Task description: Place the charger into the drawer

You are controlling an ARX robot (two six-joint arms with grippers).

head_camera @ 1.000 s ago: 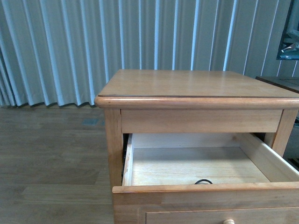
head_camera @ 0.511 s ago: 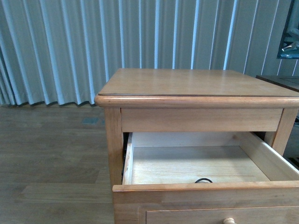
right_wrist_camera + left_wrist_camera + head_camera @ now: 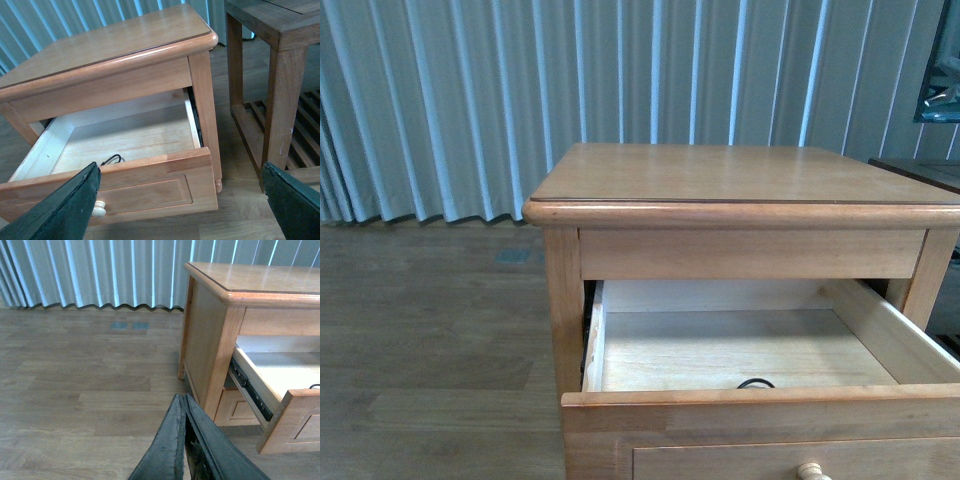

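One open drawer with the charger inside; two grippers, both empty.

Drawer (image 3: pixel 760 397): upper drawer of a honey-wood nightstand (image 3: pixel 730 172), pulled well out, pale interior exposed, round pale knob (image 3: pixel 99 208) on its panelled front. Charger (image 3: pixel 756 383): lying on the drawer's bottom just behind the front panel; only a thin black loop of cable shows, and the plug block cannot be made out. Left gripper (image 3: pixel 182 405): fingers pressed together with nothing between them, hanging over the wood floor (image 3: pixel 75 390) off the nightstand's left side, apart from the drawer. Right gripper (image 3: pixel 180 172): fingers spread wide, nothing between them, held out in front of the drawer front and touching nothing. Second, darker wooden table (image 3: pixel 280 30): just beside the nightstand on the right. Pleated pale blue curtain (image 3: pixel 520 100): hanging behind.
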